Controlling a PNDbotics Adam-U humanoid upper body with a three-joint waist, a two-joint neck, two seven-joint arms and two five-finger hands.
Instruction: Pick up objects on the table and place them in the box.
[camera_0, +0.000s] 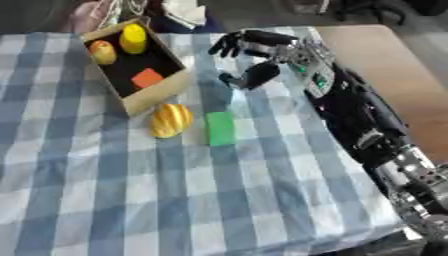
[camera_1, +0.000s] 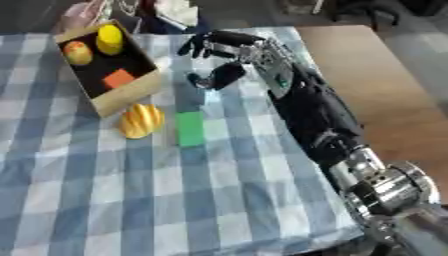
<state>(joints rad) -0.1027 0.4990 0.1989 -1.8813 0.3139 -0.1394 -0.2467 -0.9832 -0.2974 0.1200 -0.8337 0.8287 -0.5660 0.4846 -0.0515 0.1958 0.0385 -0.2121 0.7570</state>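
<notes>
A wooden box (camera_0: 150, 95) with a black floor stands at the upper left of the checked cloth. Inside lie a yellow upright object (camera_0: 133, 38), a yellow-red fruit (camera_0: 102, 52) and an orange block (camera_0: 147, 77). Just outside its near corner rests a ribbed yellow-orange bread loaf (camera_0: 170, 120), with a flat green block (camera_0: 220, 128) right of it. My right hand (camera_0: 249, 52) hovers right of the box and above the green block, open, fingers spread and thumb hanging down, holding nothing. The left hand shows in neither view.
The blue and white checked cloth (camera_0: 175, 190) covers the table, and bare wood (camera_0: 385, 65) shows along its right side. My right arm (camera_0: 359, 120) lies across the cloth's right part. Cluttered items sit beyond the far edge.
</notes>
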